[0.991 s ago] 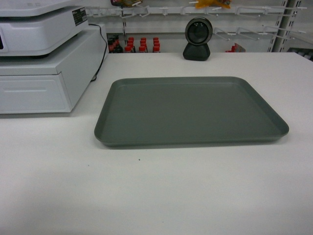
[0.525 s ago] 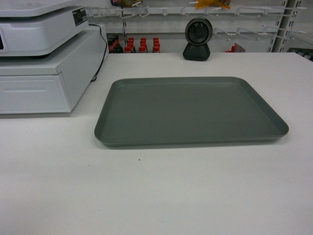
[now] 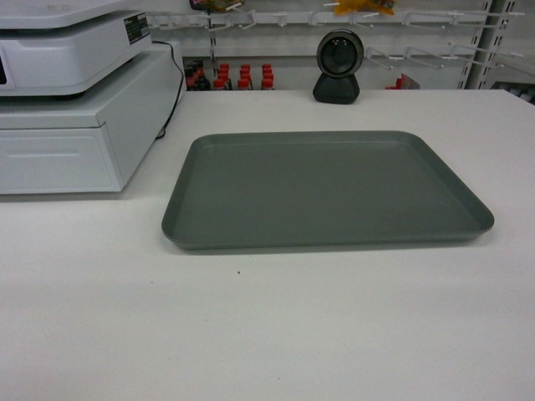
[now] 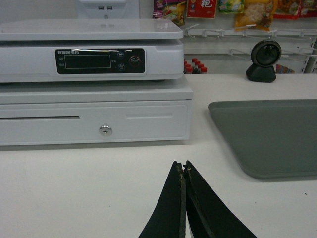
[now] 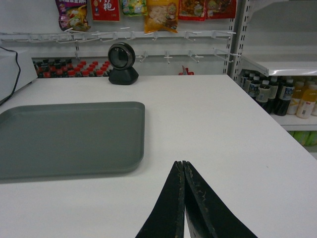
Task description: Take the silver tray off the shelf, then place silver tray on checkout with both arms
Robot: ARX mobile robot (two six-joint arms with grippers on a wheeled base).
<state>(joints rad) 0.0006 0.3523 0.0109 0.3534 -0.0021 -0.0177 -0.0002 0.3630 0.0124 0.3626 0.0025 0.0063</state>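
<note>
The silver tray lies flat and empty on the white checkout, in the middle of the head view. Neither arm shows in the head view. My left gripper is shut with nothing in it, hovering over the checkout to the left of the tray and apart from it. My right gripper is shut and empty too, over the checkout off the tray's near right corner. A white shelf with bottles below stands at the far right of the right wrist view.
A white cash drawer with a scale on top stands at the left, close to the tray's left edge. A black round scanner sits at the checkout's far edge. Hooks with snack bags and red-capped bottles fill the back wall.
</note>
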